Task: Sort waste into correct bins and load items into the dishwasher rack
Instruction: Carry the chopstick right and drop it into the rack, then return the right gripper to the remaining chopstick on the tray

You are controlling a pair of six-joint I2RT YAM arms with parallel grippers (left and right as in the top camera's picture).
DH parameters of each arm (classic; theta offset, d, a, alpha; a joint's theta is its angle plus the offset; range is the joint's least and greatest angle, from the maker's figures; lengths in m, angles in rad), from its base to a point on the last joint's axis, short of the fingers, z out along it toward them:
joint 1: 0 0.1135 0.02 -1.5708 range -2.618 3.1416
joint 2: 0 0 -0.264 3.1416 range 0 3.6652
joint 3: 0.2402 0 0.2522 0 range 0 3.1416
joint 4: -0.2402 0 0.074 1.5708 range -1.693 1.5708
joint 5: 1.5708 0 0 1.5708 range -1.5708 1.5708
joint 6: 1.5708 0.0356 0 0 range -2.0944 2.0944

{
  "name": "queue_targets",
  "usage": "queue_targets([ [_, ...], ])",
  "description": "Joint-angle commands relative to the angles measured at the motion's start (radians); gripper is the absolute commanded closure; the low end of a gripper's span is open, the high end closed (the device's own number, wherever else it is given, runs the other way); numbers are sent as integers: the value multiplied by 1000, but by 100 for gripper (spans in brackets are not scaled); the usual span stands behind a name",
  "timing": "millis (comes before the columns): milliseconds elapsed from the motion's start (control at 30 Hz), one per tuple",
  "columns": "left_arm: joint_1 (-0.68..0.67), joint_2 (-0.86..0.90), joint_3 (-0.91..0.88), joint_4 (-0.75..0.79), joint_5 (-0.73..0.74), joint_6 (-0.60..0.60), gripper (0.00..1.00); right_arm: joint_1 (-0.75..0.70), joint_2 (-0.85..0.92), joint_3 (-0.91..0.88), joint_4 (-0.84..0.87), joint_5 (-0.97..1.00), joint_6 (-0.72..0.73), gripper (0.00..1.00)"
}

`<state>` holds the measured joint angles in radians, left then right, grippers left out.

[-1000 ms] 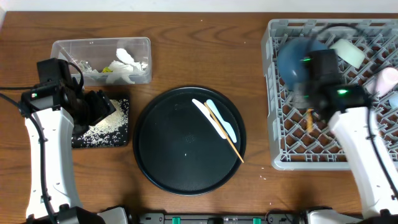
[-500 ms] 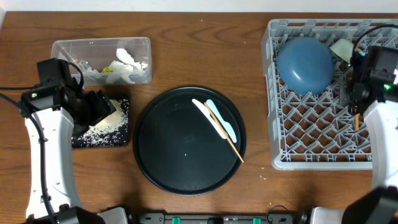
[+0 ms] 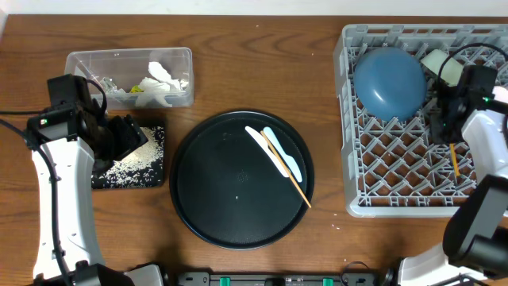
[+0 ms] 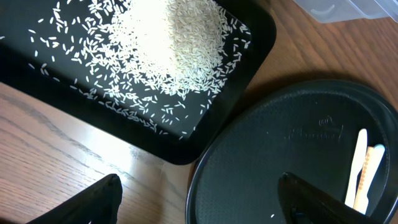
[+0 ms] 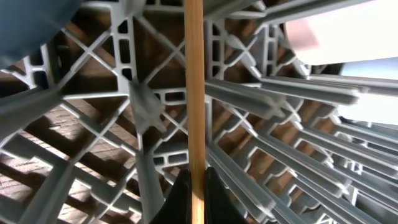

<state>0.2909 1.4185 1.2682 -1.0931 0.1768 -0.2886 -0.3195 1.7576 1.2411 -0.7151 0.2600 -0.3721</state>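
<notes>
Brown wood-grain tabletop fills the overhead view, with the dishwasher rack [image 3: 346,119] at 3 o'clock and the bins at the far side: the clear tub [image 3: 79,57] at 10 o'clock and the black tray [image 3: 103,179] at 9 o'clock.

The right gripper [image 5: 194,180] is clamped on a wooden chopstick [image 5: 194,74], its fingers [image 5: 180,193] pinching the shaft near one end. The stick runs straight out over the grey lattice. It sits at about 3 o'clock within the rack, probably to keep clear of the upturned blue bowl [image 3: 389,82] at 11 o'clock and the white cup [image 3: 441,65] at 1 o'clock. Whether the far tip touches the lattice I cannot tell.

The left gripper [image 4: 199,182] hangs with its fingers spread wide and nothing between them, just past the tray's corner. The tray's rice [image 4: 174,43] is heaped in one mound (a sign of pouring rather than scattering, I would judge). Tissues [image 3: 163,75] lie in the tub.

On the round tray [image 3: 214,183] at the centre, the second chopstick [image 3: 290,179], white knife [image 3: 266,147] and pale-blue knife [image 3: 284,155] lie side by side, not yet loaded. The open left claw seems well placed to reach them.
</notes>
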Motion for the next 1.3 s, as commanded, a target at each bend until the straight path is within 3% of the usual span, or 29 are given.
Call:
queue_targets([
  [0,2,-1,-6,-2,-2,-5,19,-9,6,1,6,-6,4,99],
  [67,2,-1,-6,-2,-2,-5,18,-10,0,2,9,-6,23,98],
  [133,2,-1,-6,-2,-2,-5,19,-8,-15,3,8,-6,40,82],
  [167,2,-1,-6,-2,-2,-5,19,-8,-27,3,9,-6,53,46],
  [200,2,-1,-6,-2,-2,-5,19,-8,-43,3,9,-6,64,20],
  [367,2,-1,-6,-2,-2,-5,19,2,-172,23,8,-69,80,1],
  [433,2,-1,-6,-2,-2,-5,19,13,-242,29,8,-176,79,3],
  [567,2,-1,-6,-2,-2,-5,19,37,-364,30,0,-449,62,36],
  [600,2,-1,-6,-2,-2,-5,19,47,-388,30,-6,-521,68,39],
  [767,2,-1,-6,-2,-2,-5,19,157,-426,28,-85,-672,201,39],
  [1267,2,-1,-6,-2,-2,-5,19,746,-201,-14,-77,-561,245,39],
])
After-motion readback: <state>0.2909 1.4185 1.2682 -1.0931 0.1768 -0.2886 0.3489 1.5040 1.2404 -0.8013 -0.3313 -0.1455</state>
